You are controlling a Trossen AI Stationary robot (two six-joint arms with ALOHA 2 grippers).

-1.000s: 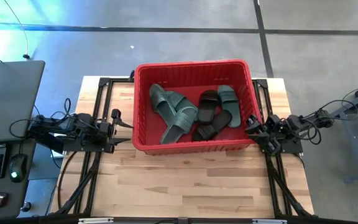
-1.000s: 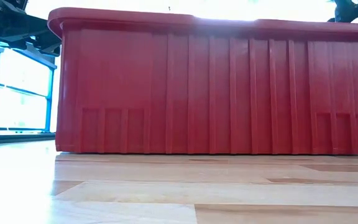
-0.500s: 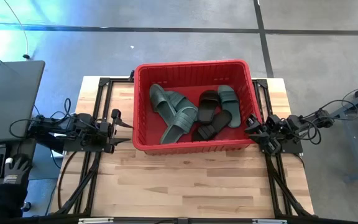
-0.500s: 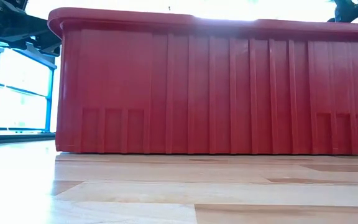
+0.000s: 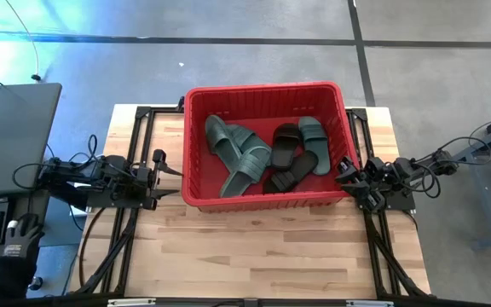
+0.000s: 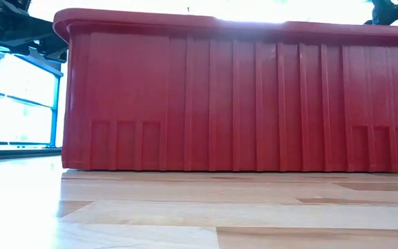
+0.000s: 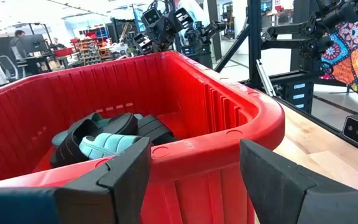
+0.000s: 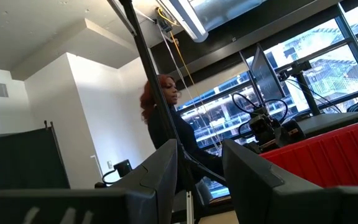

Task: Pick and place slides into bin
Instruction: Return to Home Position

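Observation:
The red bin (image 5: pixel 262 87) stands in the middle of the table's far half, and its long wall (image 6: pixel 240 97) fills the low view. Inside lie the slides: dull green ones (image 5: pixel 237 143) (image 5: pixel 312 135) and two black ones (image 5: pixel 285 145), overlapping on the bin's floor. My left gripper (image 5: pixel 176 181) waits open just outside the bin's left wall, pointing level at the rim (image 7: pixel 229 134), with a pale green slide (image 7: pixel 107 144) beyond. My right gripper (image 5: pixel 345 170) waits by the bin's right wall. It is tilted up toward the room, and its fingers (image 8: pixel 160 180) stand apart with nothing between them.
A desk with a keyboard and mouse stands left of the table, and a person's gloved hand (image 5: pixel 20 234) rests there. Another person (image 8: pixel 166 124) shows in the room behind. Bare wooden tabletop (image 5: pixel 254 256) lies between the bin and the near edge.
Both arms and the slides have kept still. At the desk left of the table, a person's gloved hand has come up from the picture's corner to the mouse.

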